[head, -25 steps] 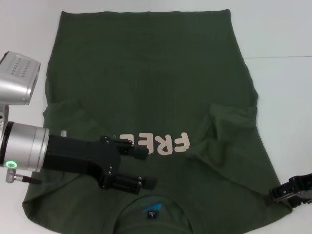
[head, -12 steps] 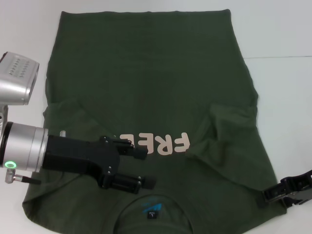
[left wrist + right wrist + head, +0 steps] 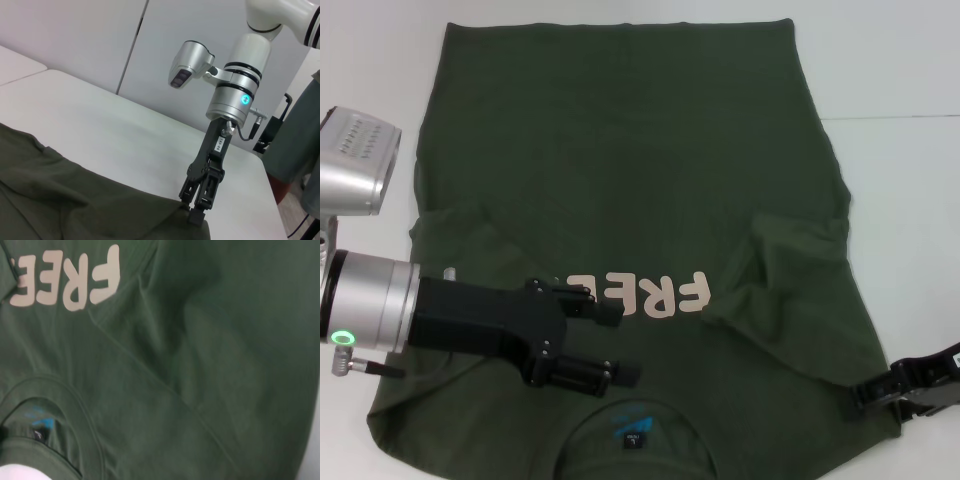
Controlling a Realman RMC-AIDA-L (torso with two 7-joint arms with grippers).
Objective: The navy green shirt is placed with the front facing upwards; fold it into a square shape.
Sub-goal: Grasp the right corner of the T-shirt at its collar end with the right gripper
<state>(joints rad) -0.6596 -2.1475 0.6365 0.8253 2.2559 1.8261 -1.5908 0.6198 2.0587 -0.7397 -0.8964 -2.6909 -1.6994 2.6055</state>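
The navy green shirt (image 3: 620, 150) lies flat on the white table, front up, with its collar toward me. Its pale "FREE" print (image 3: 650, 293) and small blue neck label (image 3: 635, 432) show; both sleeves are folded inward. My left gripper (image 3: 618, 343) hovers open over the chest, left of the print, with nothing between its fingers. My right gripper (image 3: 860, 397) is at the near right shoulder edge, open, its tips at the cloth's edge. The left wrist view shows this gripper (image 3: 192, 207) standing nearly upright over the shirt's corner (image 3: 75, 200). The right wrist view shows mostly shirt (image 3: 200, 365).
Bare white table (image 3: 900, 180) lies to the right of the shirt and beyond it, with a seam running across. Past the table's far corner in the left wrist view stands someone in grey clothing (image 3: 295, 140), before pale wall panels.
My right gripper has moved slightly left, still at the shirt's near right edge. The left arm has not moved, but the shirt's near right corner has shifted left.
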